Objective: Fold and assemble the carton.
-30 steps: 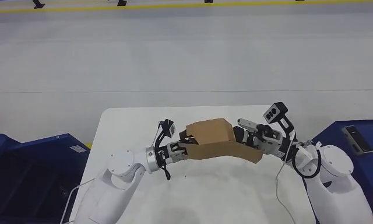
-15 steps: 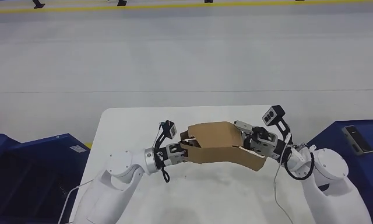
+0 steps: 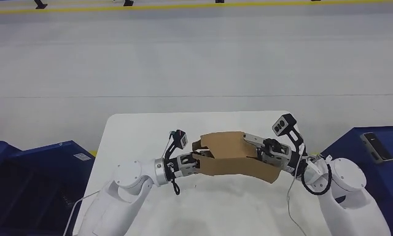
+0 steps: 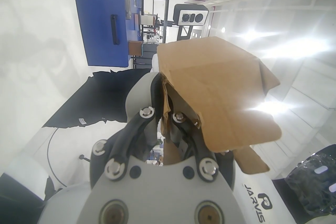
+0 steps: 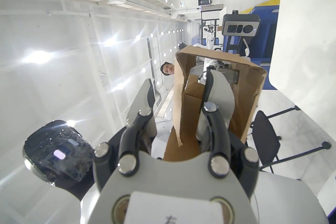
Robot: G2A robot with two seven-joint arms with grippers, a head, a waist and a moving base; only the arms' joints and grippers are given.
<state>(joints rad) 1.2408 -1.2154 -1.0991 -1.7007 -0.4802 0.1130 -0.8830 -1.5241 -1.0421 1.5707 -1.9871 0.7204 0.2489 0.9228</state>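
Brown carton spanned between two grippers, low in the middle of the top view, over the white worktop [image 3: 138,134].

Nearest in its wrist view, the left gripper [image 4: 164,104] is pressed together on a cardboard edge at the carton's [image 3: 230,153] left end, with loose flaps hanging just beside it. The right gripper [image 5: 181,96] is spread and straddles a side wall at the open right end, one finger [image 5: 219,93] inside the tube and the other outside, clear of the wall. The carton's long axis runs left to right across the frame, from one gripper straight to the other, so each arm faces an open end. The right arm looks better placed to square up the tube, with the left as anchor. Whether the carton touches the worktop cannot be told.
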